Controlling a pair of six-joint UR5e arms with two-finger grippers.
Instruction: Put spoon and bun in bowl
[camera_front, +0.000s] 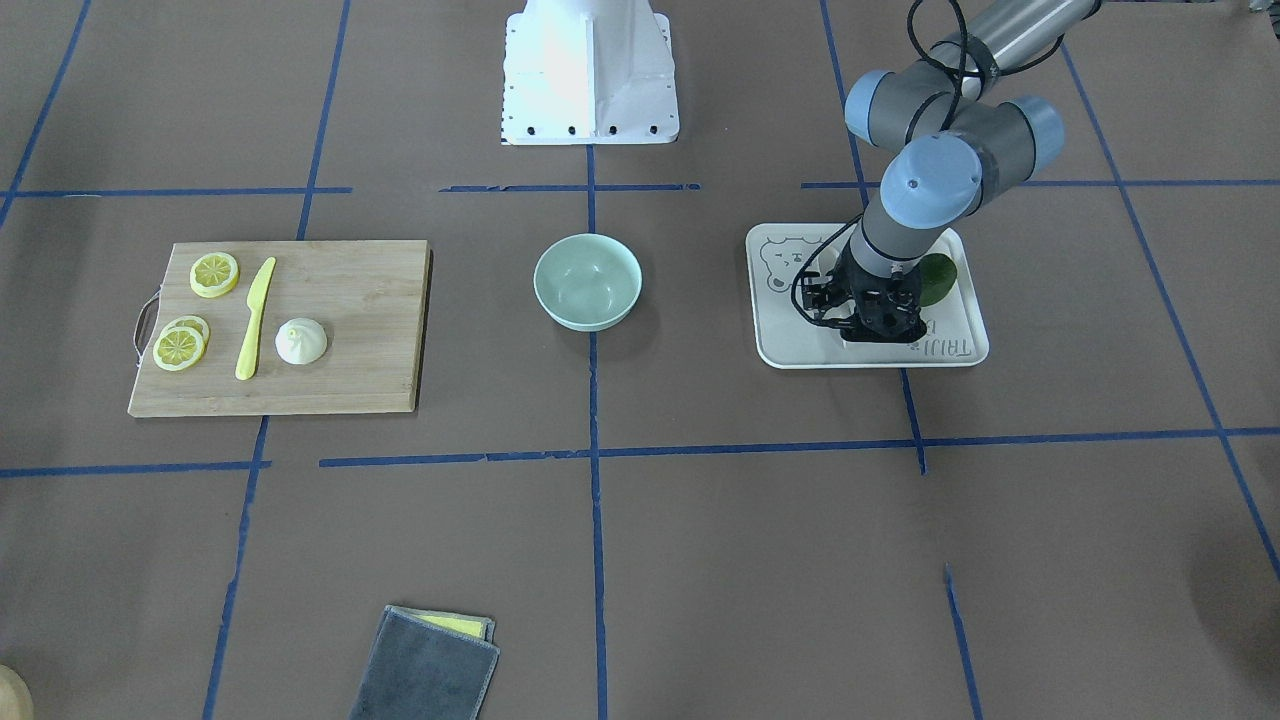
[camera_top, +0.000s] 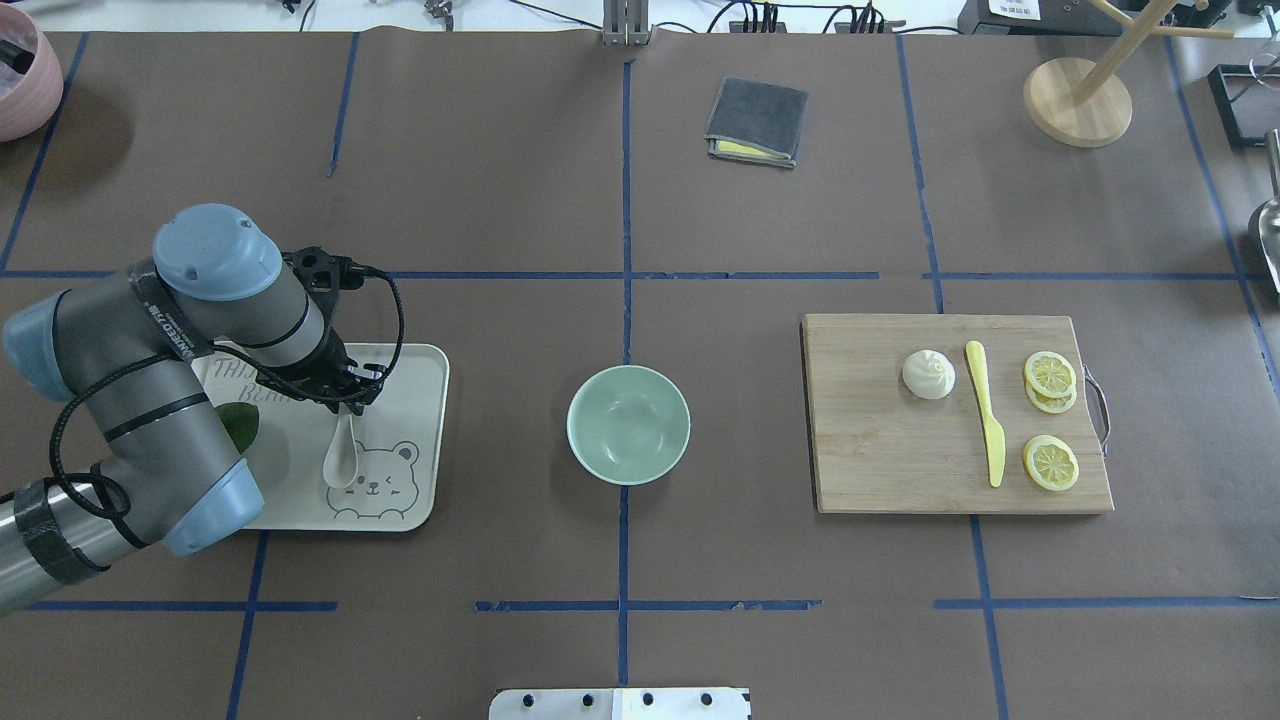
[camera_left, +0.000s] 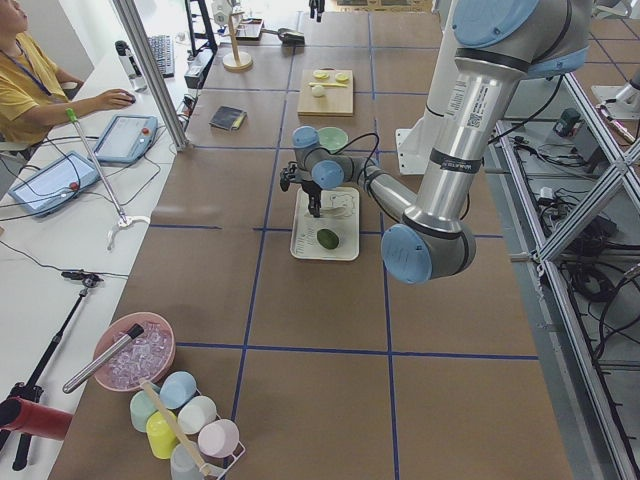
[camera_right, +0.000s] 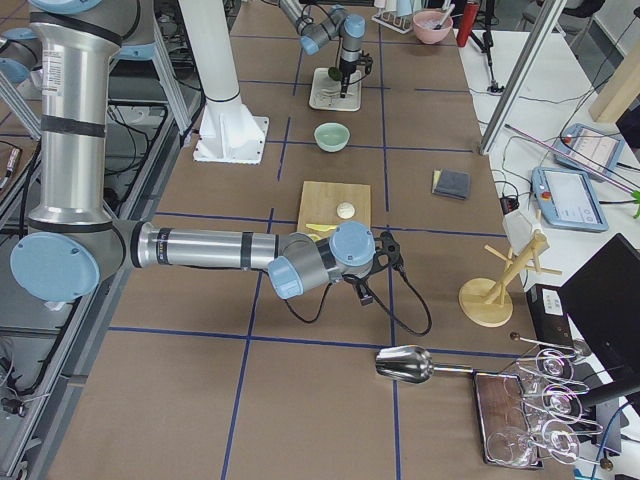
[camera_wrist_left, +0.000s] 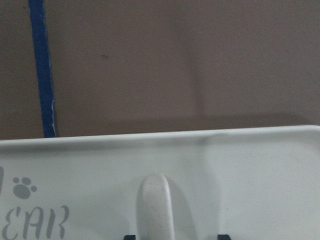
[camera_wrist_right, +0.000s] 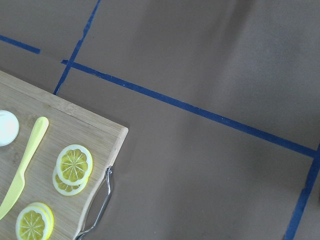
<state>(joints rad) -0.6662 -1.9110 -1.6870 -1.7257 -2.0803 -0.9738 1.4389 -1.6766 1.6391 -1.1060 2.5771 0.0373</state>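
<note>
The pale spoon (camera_top: 341, 456) lies on a white bear-print tray (camera_top: 425, 400), scoop toward me. My left gripper (camera_top: 350, 402) is low over its handle. In the left wrist view the handle (camera_wrist_left: 155, 205) sits between two dark fingertips (camera_wrist_left: 223, 236) that stand wider than it, so the gripper is open around the handle. The mint-green bowl (camera_top: 628, 424) stands empty at the table's middle. The white bun (camera_top: 928, 374) sits on the cutting board (camera_top: 880, 470). My right gripper (camera_right: 380, 262) shows only in the exterior left and right views, beyond the board; I cannot tell its state.
A yellow plastic knife (camera_top: 985, 410) and lemon slices (camera_top: 1050, 375) share the board with the bun. A green avocado lies on the tray under my left arm. A grey cloth (camera_top: 757, 120), a wooden rack (camera_top: 1078, 100) and a pink bowl (camera_top: 20, 80) stand at the far side.
</note>
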